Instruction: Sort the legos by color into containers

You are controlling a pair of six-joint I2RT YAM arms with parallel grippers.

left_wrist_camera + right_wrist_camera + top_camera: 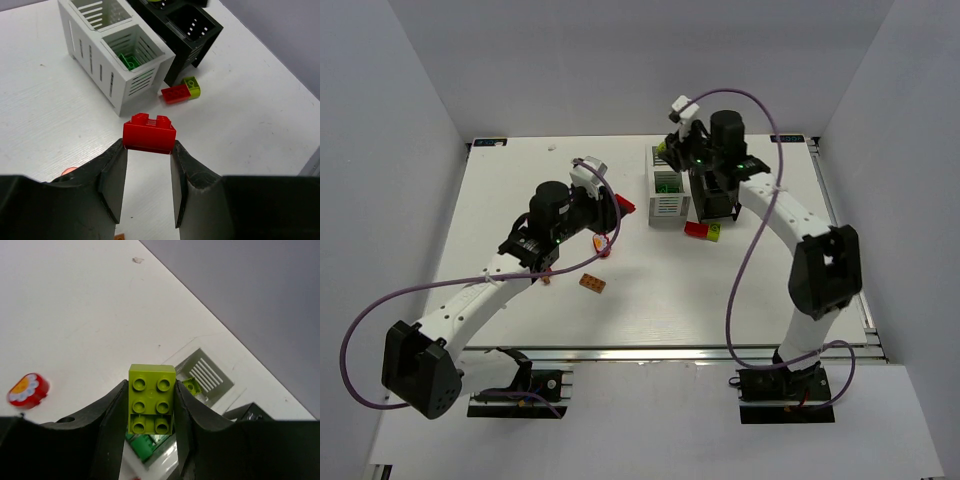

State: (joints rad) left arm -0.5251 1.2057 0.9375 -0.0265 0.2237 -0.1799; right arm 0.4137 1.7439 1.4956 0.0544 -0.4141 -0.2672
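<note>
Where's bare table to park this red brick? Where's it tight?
Bare: table's far left corner, beyond the left gripper; the near stretch right of the orange brick. Crowded: by the white box, black box and loose bricks.

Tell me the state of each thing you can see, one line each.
Left gripper: shut on the red lego.
Right gripper: shut on the lime lego.
White box: upright, green lego inside.
Black box: upright.
Orange lego: loose on the table.
Second red lego: on the table, touching a lime piece.
</note>
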